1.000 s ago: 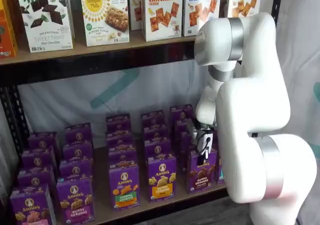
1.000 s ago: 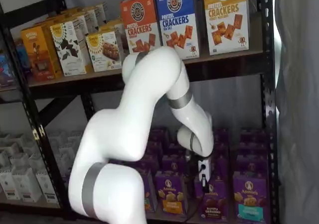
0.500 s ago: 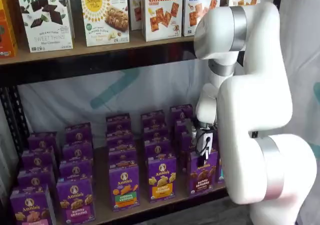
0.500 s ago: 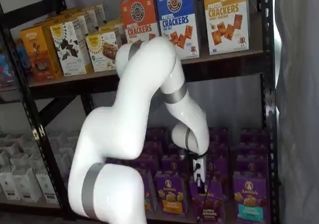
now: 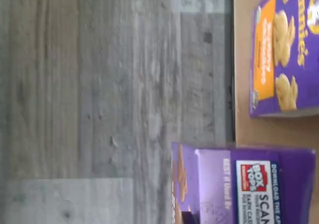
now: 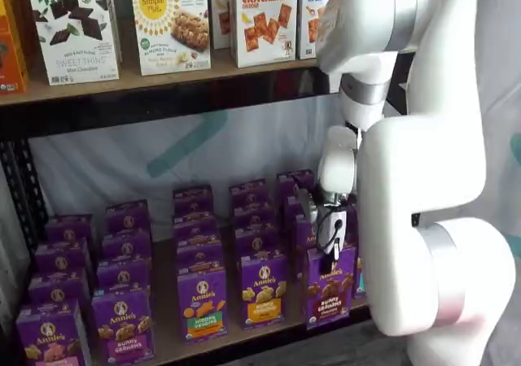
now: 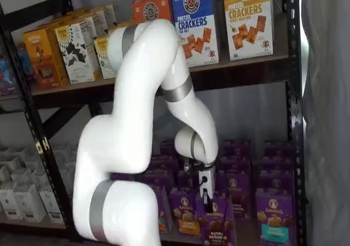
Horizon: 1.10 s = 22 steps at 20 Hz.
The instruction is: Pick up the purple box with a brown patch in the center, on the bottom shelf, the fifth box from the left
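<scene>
The pincer (image 6: 330, 256) is clenched on the purple box (image 6: 329, 287), drawing it out past the bottom shelf (image 6: 244, 333) edge. Next: pull clear without clipping neighbours.

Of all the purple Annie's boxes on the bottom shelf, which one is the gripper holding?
The purple box picturing dark brown crackers, clamped under the gripper; its front-row neighbour shows yellow crackers on an orange band.

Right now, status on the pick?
End effector shut on the purple box, top edge. Box upright at front of the bottom shelf. Yellow-cracker carton close alongside; nothing blocking.
</scene>
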Each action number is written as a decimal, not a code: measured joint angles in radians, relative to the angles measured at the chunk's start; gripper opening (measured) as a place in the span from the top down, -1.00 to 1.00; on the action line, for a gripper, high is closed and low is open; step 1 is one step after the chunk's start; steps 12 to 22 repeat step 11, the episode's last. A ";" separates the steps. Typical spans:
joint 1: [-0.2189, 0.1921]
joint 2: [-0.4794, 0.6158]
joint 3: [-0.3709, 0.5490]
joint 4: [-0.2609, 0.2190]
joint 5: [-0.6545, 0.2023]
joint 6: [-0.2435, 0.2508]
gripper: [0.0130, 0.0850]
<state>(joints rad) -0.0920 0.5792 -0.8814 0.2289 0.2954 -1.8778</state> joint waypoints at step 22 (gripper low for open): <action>0.031 -0.330 0.257 -0.041 0.082 0.077 0.56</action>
